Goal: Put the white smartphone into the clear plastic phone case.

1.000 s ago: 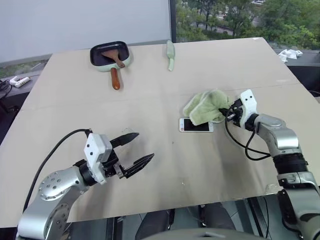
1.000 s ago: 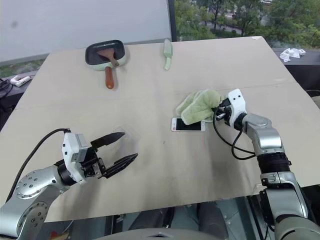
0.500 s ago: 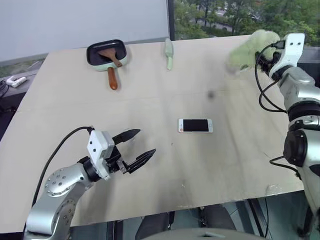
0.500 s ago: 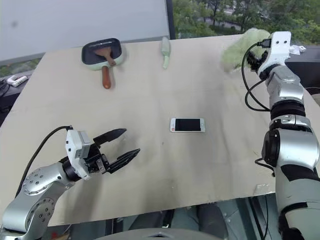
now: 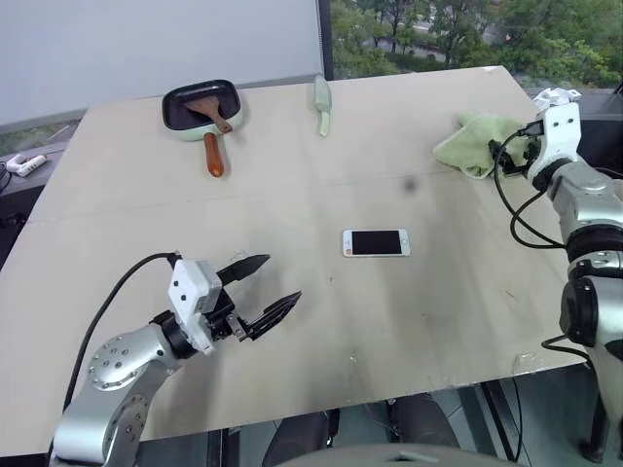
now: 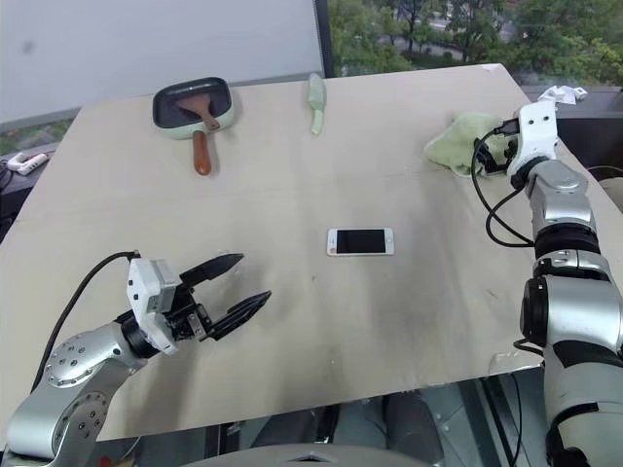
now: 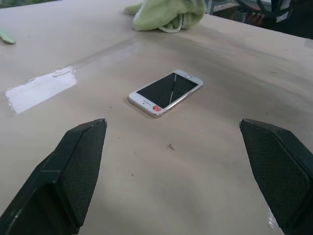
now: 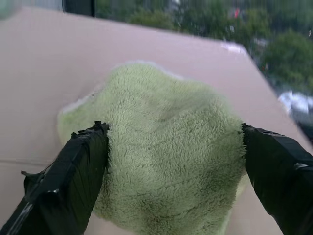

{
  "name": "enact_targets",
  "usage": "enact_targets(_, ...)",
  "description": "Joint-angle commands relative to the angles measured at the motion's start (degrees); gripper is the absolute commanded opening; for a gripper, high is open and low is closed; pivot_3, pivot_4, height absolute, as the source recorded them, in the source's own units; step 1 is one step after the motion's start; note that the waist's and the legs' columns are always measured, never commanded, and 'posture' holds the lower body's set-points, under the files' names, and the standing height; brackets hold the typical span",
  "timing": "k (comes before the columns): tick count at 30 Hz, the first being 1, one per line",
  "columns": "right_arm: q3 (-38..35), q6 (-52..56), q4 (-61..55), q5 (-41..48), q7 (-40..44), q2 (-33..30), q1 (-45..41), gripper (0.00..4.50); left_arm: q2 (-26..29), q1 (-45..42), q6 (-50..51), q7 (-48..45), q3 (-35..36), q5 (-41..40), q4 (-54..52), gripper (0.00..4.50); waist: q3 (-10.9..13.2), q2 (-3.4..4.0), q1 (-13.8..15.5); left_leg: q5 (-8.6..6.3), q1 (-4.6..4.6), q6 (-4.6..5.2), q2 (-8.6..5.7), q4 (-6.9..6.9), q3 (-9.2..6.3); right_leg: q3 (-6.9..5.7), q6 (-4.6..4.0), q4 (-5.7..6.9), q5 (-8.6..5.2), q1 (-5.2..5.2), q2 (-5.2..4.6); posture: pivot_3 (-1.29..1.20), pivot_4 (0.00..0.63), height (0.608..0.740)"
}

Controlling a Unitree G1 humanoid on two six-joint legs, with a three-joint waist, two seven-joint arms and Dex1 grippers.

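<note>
pan (image 5: 200, 105) holding spatula (image 5: 212, 112) (tilted)

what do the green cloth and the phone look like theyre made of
Green cloth: soft plush fabric, probably microfibre; its surface is fuzzy and matte.
White smartphone: glossy black glass front with white ends and a thin edge that may be metal; the screen reflects light.

smartphone (image 5: 377, 243) mid-table (image 5: 292, 195), cloth (image 5: 472, 144) far right
</note>
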Motion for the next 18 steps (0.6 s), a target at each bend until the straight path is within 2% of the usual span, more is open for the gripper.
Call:
enact_targets(1,-2.55,-0.61,-8.64,3.62,3.40,-1.23,0.20,4.46,-0.02,-0.10,-1.29,-0.67,0.55,-0.23,-0.26,4.50,0.00,0.00,0.02,0.00,0.00,0.00,0.00,0.00,0.00,0.00,0.00,-0.01,0.00,0.00,0.00,0.00,0.150,0.740)
enact_targets(7,-4.94,-1.38,-15.12,6.20,2.36,-0.59,1.36,4.46,0.03,-0.41,-1.05,-0.63,0.16,-0.31,-0.27,4.50,0.00,0.00,0.27,0.00,0.00,0.00,0.00,0.01,-0.01,-0.01,0.00,0.02,0.00,0.00,0.00,0.00,0.150,0.740)
enact_targets(18,-5.32,-3.44,-12.64,6.36,0.13,-0.48,-0.48,4.46,-0.08,0.04,-1.14,-0.45,0.38,-0.24,-0.33,4.50,0.00,0.00,0.28,0.00,0.00,0.00,0.00,0.01,0.00,0.00,0.00,0.01,0.00,0.00,0.00,0.00,0.150,0.740)
